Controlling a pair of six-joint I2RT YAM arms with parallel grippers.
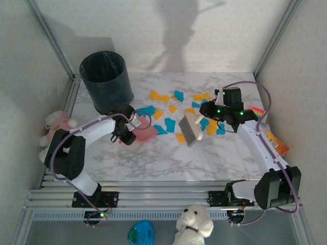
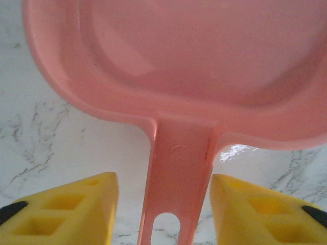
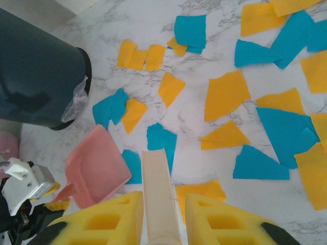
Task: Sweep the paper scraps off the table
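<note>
Checker: Paper scraps [image 3: 225,94], orange-yellow and teal. Where are they lying?

Keeper: Lying flat and loose across the far middle of the bench [image 1: 153,158], several overlapping, a few sitting near the black bin [image 1: 106,81]. None are showing inside the dustpan [image 2: 194,76].

Checker: Dustpan, pink. How is it sitting?

Keeper: Resting on the bench at the left edge of the scatter, mouth facing the scraps, one teal piece lying just beside it. The left gripper [image 2: 163,204] is straddling its handle, jaws standing apart with a gap showing on each side, so nothing is being gripped.

Checker: Brush?

Keeper: The right gripper [image 3: 161,219] is clamping the brush [image 1: 190,129] by its cream handle, bristle head hanging among the middle scraps. Whether the bristles are touching the bench, I cannot tell.

Checker: Handling note for the step in hand?

Keeper: I am judging it to be taking hold of the dustpan. I am advising centring the handle between the pads [image 2: 66,209] and closing squarely, so the pan is not twisting. I am also advising pressing its lip flat on the bench, since thin paper is likely to slide under a raised edge. After that, short low strokes toward the mouth are looking safest, as fast ones are risking scraps fluttering off.
</note>
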